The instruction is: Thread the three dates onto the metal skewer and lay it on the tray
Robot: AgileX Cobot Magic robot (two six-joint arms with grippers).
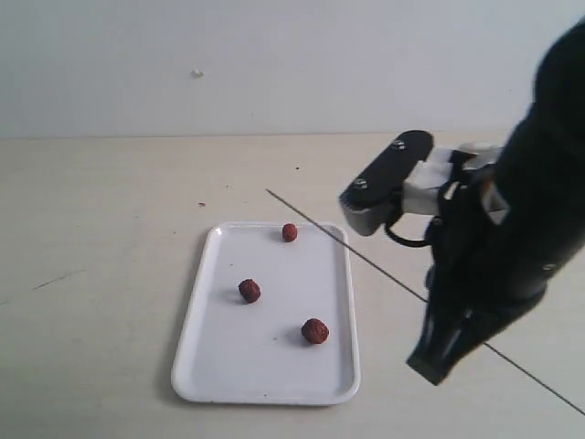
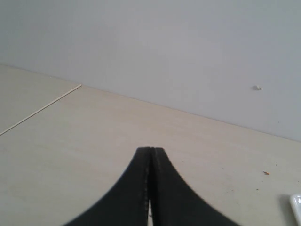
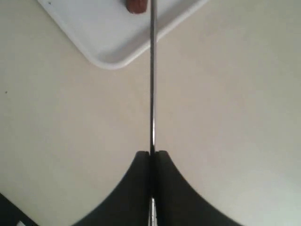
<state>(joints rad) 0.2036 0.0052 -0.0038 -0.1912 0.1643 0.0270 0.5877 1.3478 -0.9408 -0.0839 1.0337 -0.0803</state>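
The three dates (image 1: 290,232) (image 1: 249,291) (image 1: 315,331) lie loose and apart on the white tray (image 1: 210,366). The thin metal skewer (image 1: 347,247) runs diagonally from behind the tray's far right corner toward the near right. My right gripper (image 1: 431,366) is to the right of the tray. In the right wrist view that gripper (image 3: 152,153) is shut on the skewer (image 3: 152,84), which points at a tray (image 3: 108,42) corner and one date (image 3: 136,5). The left gripper (image 2: 151,149) is shut with nothing in it and does not show in the exterior view.
A pale wall rises behind the beige table (image 1: 101,238). A corner of the tray (image 2: 296,207) shows at the edge of the left wrist view. The bulky right arm (image 1: 521,210) hides the table on the right.
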